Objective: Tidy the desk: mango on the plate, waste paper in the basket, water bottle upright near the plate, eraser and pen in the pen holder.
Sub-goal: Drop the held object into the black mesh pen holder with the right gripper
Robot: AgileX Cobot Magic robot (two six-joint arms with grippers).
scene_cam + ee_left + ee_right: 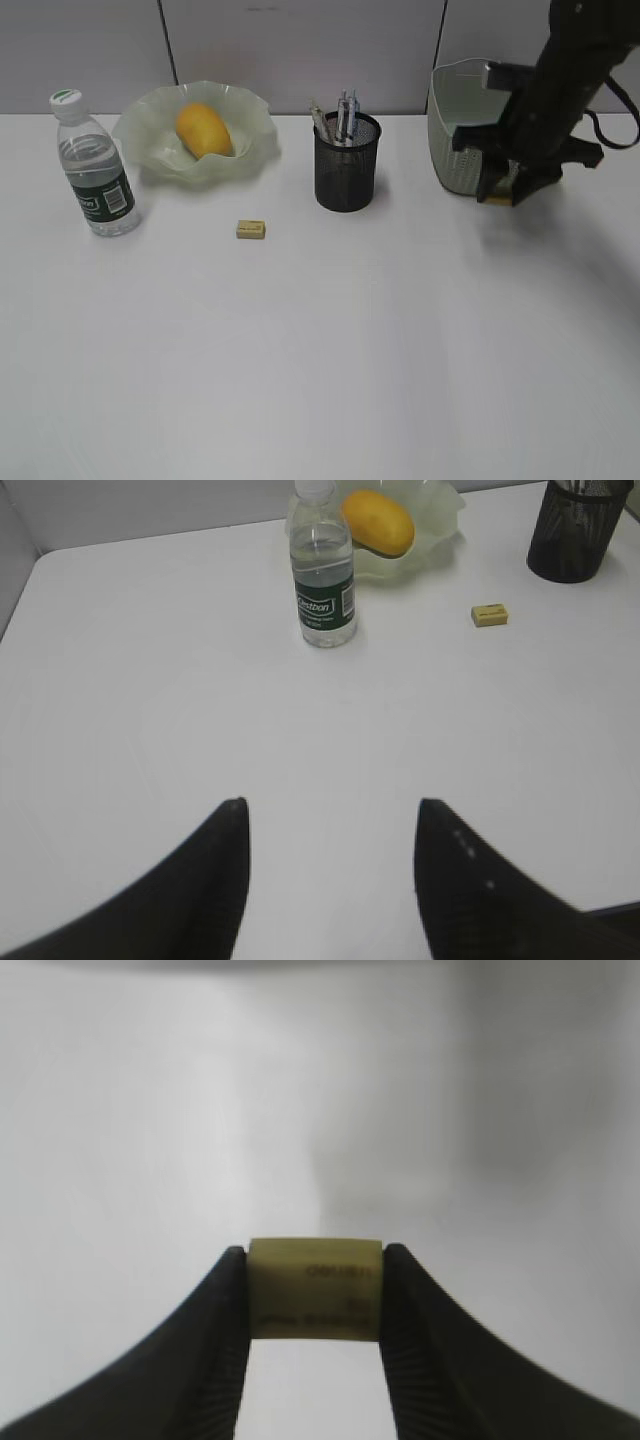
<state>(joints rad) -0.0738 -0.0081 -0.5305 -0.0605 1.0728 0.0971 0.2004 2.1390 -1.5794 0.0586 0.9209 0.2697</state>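
Note:
The yellow mango [203,130] lies in the wavy-rimmed green plate [150,150] at the back left. The water bottle [93,165] stands upright to the plate's left. The black mesh pen holder [347,165] holds pens [345,112]. A yellowish eraser [250,229] lies on the desk between the plate and the holder. My right gripper [500,192] is shut on a second yellowish eraser [315,1288], just above the desk in front of the basket [455,120]. My left gripper [330,810] is open and empty over bare desk. No waste paper is in view.
The white desk [330,350] is backed by a grey wall. In the left wrist view the bottle [322,575], mango [378,522], loose eraser [490,614] and pen holder [570,535] stand far ahead of the open jaws.

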